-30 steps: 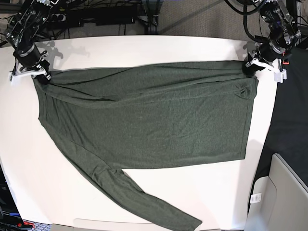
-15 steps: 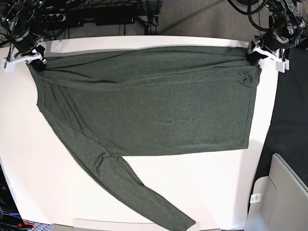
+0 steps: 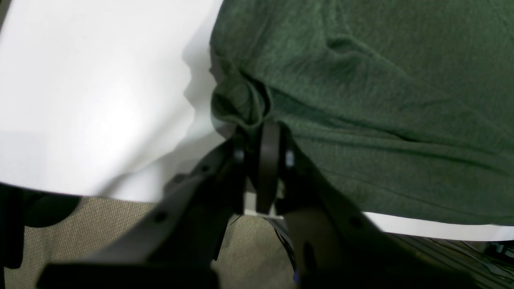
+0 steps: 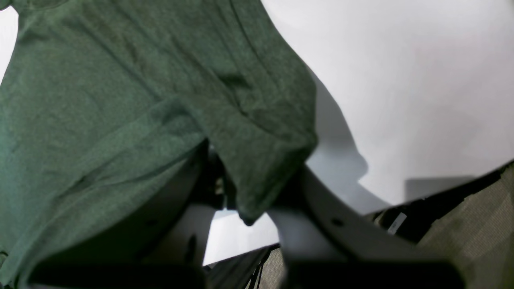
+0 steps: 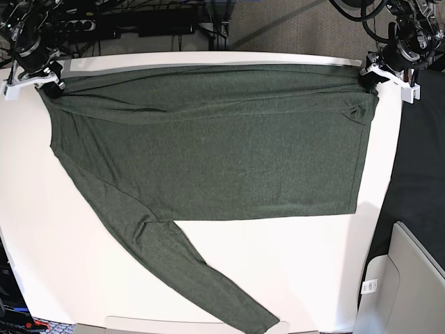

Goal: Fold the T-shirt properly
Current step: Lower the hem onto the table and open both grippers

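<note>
The dark olive T-shirt [image 5: 208,146] lies spread across the white table [image 5: 299,278], its long sleeve [image 5: 201,285] trailing toward the front edge. My left gripper [image 5: 368,75] is shut on the shirt's far right corner. My right gripper [image 5: 50,85] is shut on the far left corner. The far edge is stretched taut between them near the table's back edge. In the left wrist view the gripper [image 3: 259,130] pinches a bunched fold of T-shirt [image 3: 381,100]. In the right wrist view the T-shirt [image 4: 120,100] drapes over the gripper [image 4: 241,192] and hides its fingertips.
Dark cables and equipment [image 5: 139,21] run behind the table's back edge. A grey container [image 5: 410,278] with a white tag stands off the table at the front right. A dark floor strip [image 5: 417,160] borders the table's right edge.
Both grippers have drawn the shirt's far edge back toward the rear of the table. The shirt's body slid with them, but the sleeve end stayed at the front edge.
</note>
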Action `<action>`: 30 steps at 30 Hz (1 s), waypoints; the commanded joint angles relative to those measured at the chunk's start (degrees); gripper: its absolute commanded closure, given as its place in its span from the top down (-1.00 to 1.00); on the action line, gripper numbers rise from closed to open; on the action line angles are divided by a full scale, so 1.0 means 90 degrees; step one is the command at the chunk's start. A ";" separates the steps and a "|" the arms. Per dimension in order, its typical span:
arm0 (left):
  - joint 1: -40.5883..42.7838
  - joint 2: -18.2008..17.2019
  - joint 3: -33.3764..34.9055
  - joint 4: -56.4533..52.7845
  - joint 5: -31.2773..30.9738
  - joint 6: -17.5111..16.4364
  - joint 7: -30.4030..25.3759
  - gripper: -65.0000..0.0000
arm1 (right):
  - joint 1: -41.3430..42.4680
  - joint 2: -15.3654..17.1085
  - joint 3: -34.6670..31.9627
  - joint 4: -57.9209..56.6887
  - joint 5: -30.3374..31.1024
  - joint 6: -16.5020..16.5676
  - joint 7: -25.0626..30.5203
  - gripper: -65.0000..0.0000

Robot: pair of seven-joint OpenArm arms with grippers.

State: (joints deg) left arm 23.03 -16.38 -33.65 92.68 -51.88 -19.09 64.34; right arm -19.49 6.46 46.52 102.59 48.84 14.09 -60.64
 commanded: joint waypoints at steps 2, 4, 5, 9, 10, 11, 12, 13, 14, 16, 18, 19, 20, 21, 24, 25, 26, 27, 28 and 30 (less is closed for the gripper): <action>0.0035 -0.0089 -0.0017 0.0051 0.0152 0.0046 0.0153 -0.98 | -0.0018 0.0078 0.0042 0.0113 -0.0020 0.0003 0.0149 -0.82; 0.0025 -0.0089 -0.0017 0.0090 0.0143 0.0046 0.0192 -0.92 | -0.0018 0.0069 0.0062 0.0103 -0.0069 0.0003 0.0149 -0.60; 0.0025 -0.0089 -0.0017 0.0129 0.0143 0.0046 0.0270 -0.87 | -0.0018 0.0069 0.0062 0.0103 -0.0069 0.0003 0.0149 -0.48; 0.0025 -0.0021 -0.0027 0.0676 0.0133 0.0046 0.0436 -0.65 | -0.0018 0.0069 0.0062 0.0103 -0.0069 -0.0007 0.0140 -0.29; 0.0045 0.0018 -0.0027 0.0852 0.0133 0.0046 0.0446 -0.60 | -0.0018 0.0069 0.0062 0.0103 -0.0069 -0.0007 0.0140 -0.29; 0.0054 0.0028 -0.0027 0.1008 0.0133 0.0046 0.0446 -0.54 | -0.0018 0.0069 0.0062 0.0103 -0.0040 -0.0007 0.0140 -0.29; 0.0054 0.0028 -0.0027 0.1077 0.0133 0.0046 0.0446 -0.49 | -0.0018 0.0069 0.0062 0.0103 -0.0030 -0.0007 0.0140 -0.29; 0.0054 0.0028 -0.0027 0.1096 0.0133 0.0046 0.0446 -0.43 | -0.0028 0.0069 0.0062 0.0103 -0.0020 -0.0007 0.0140 -0.29; 0.0054 0.0018 -0.0027 0.1096 0.0143 0.0046 0.0436 -0.39 | -0.0047 0.0069 0.0062 0.0103 -0.0020 -0.0007 0.0140 -0.29; 0.0054 0.0008 -0.0037 0.1106 0.0143 0.0055 0.0407 -0.33 | -0.0106 0.0069 0.0062 0.0103 -0.0020 0.0012 0.0140 -0.29; 0.0054 0.0008 -0.0212 0.1125 0.0143 0.0055 0.0436 -0.32 | -0.0184 0.0069 0.0081 0.0113 -0.0010 0.0022 0.0140 -0.28; 0.0054 0.0018 -0.0310 0.1125 0.0143 0.0055 0.0456 -0.32 | -0.0233 0.0069 0.0140 0.0113 -0.0010 0.0022 0.0140 -0.28; 0.0045 0.0028 -0.0398 0.1125 0.0133 0.0055 0.0456 -0.32 | -0.0243 0.0069 0.0247 0.0113 0.0039 0.0022 0.0140 -0.28; 0.0045 0.0018 -0.0437 0.1125 0.0133 0.0055 0.0456 -0.32 | -0.0253 0.0069 0.0325 0.0113 0.0136 0.0032 0.0140 -0.28; 0.0054 -0.0050 -0.0730 0.1125 0.0133 0.0055 0.0456 -0.32 | -0.0380 0.0088 0.0618 0.0113 0.0390 0.0032 0.0140 -0.28; 0.0054 -0.0050 -0.0838 0.1125 0.0133 0.0055 0.0456 -0.32 | -0.0380 0.0098 0.0706 0.0113 0.0449 0.0032 0.0140 -0.28; 0.0045 -0.0050 -0.0896 0.1125 0.0133 0.0055 0.0456 -0.32 | -0.0380 0.0108 0.0765 0.0113 0.0468 0.0032 0.0140 -0.28; 0.0035 -0.0050 -0.0935 0.1125 0.0133 0.0055 0.0456 -0.32 | -0.0380 0.0118 0.0814 0.0113 0.0478 0.0032 0.0140 -0.28; 0.0015 -0.0050 -0.0984 0.1125 0.0133 0.0055 0.0456 -0.32 | -0.0380 0.0118 0.0863 0.0113 0.0488 0.0032 0.0140 -0.28; -0.0170 -0.0050 -0.1160 0.1125 0.0133 0.0055 0.0456 -0.32 | -0.0360 0.0118 0.0999 0.0113 0.0586 0.0032 0.0130 -0.28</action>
State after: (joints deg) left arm 21.93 -15.68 -43.55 101.75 -49.71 -18.35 69.06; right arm -22.59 6.52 54.89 102.59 53.04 14.15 -60.40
